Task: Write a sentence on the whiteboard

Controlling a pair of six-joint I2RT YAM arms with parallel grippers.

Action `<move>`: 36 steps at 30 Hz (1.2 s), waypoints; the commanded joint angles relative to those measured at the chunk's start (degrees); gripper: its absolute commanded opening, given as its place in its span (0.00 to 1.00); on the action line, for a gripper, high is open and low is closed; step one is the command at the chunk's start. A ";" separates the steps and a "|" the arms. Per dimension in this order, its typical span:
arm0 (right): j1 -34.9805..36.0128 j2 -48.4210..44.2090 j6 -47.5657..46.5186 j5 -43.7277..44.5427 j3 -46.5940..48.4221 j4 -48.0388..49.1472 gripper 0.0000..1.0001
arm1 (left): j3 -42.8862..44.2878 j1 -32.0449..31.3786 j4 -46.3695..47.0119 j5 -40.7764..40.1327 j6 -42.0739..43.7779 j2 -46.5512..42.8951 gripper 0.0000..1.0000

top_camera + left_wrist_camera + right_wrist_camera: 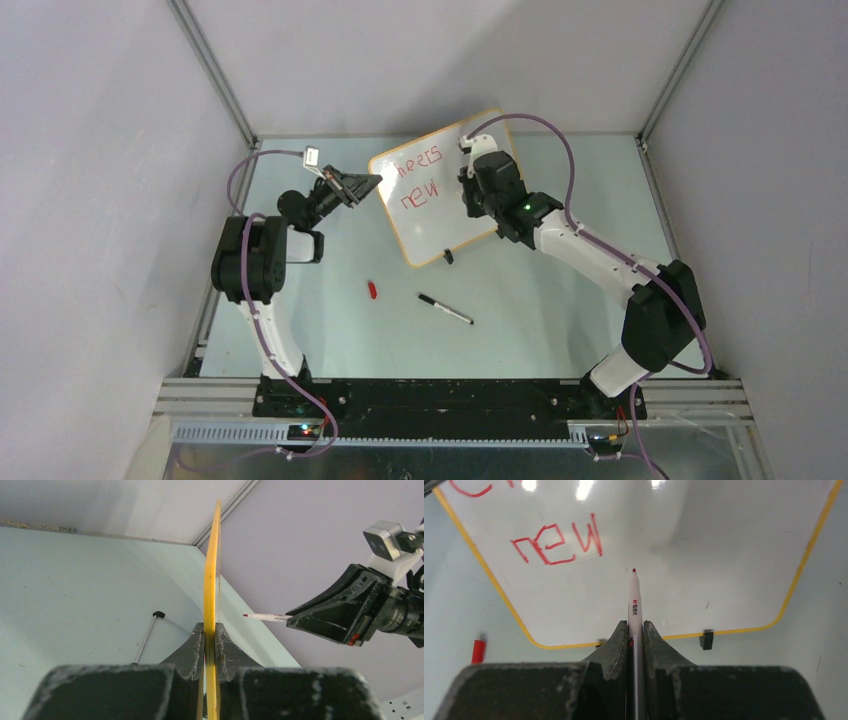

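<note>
The whiteboard (440,200) stands tilted on the table, with an orange-tan rim and black clip feet. Red letters of the sentence (418,176) read "heers" above "new"; the first letter is hidden behind my left gripper. My left gripper (372,184) is shut on the board's left edge, seen edge-on as a yellow strip (212,570) between its fingers (192,650). My right gripper (468,192) is shut on a white marker with a red tip (634,600), which points at the bare board (704,545) just right of "new" (559,545). In the left wrist view the marker (265,616) stands just off the board.
A red marker cap (372,290) lies on the table in front of the board. A black-capped pen (445,309) lies to its right, also in the left wrist view (146,637). Grey enclosure walls close in on the left, back and right.
</note>
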 commanded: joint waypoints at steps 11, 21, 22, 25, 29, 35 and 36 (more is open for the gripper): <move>-3.14 3.94 2.06 -3.48 8.52 -2.70 0.00 | -0.56 -0.04 2.68 1.10 1.77 -2.05 0.00; -3.91 4.86 2.13 -4.07 8.35 -3.14 0.00 | -0.68 -0.12 2.68 1.03 1.89 -2.24 0.00; -4.03 5.03 2.35 -3.87 8.85 -3.34 0.00 | -0.70 -0.08 2.63 1.01 1.92 -2.23 0.00; -4.72 5.31 2.75 -4.48 9.73 -4.14 0.00 | -0.93 -0.04 2.32 1.01 2.35 -2.50 0.00; -4.69 5.27 2.82 -4.86 8.97 -3.96 0.00 | -1.07 -0.04 2.07 0.87 2.56 -2.64 0.00; -4.58 4.39 2.70 -6.00 7.17 -2.88 0.00 | -1.15 -0.11 2.11 0.83 2.56 -2.58 0.00; -4.59 4.38 2.68 -6.39 7.14 -2.86 0.00 | -1.16 -0.12 2.14 0.83 2.56 -2.59 0.00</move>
